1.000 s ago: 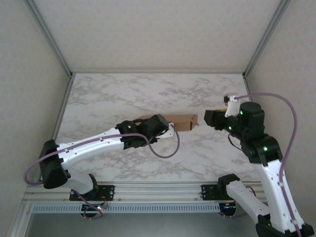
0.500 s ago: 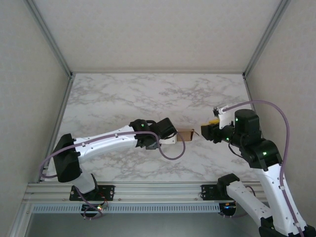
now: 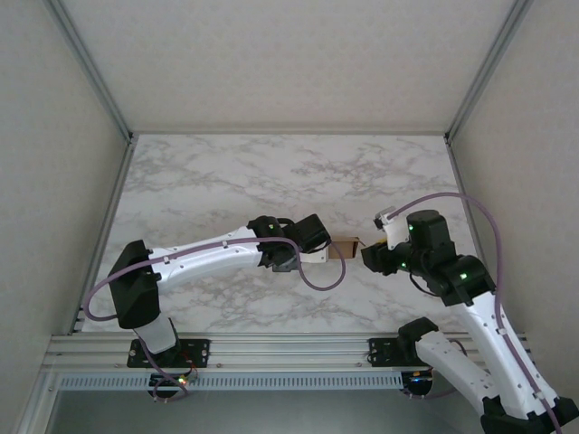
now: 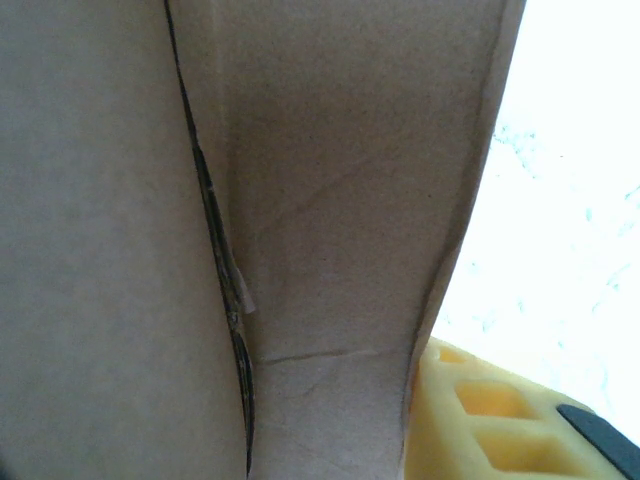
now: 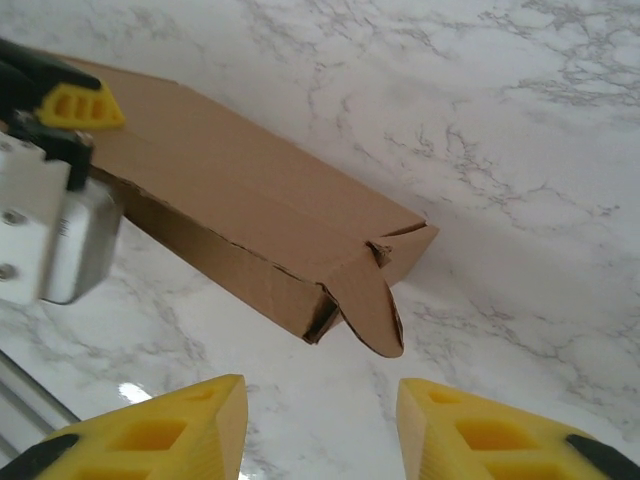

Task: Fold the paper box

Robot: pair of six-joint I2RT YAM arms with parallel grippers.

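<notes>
The paper box (image 3: 345, 246) sits over the middle of the marble table (image 3: 208, 176), a thin, flat brown sleeve running left to right. At its right end a rounded flap (image 5: 368, 312) stands unfolded, bent downward. The left gripper (image 3: 326, 252) pinches the box's left part; one yellow finger (image 5: 78, 104) presses on its upper face, and cardboard lies right against the left wrist camera. The right gripper (image 5: 320, 440) hovers just right of the flapped end, its fingers spread apart and touching nothing, that end facing the gap between them.
</notes>
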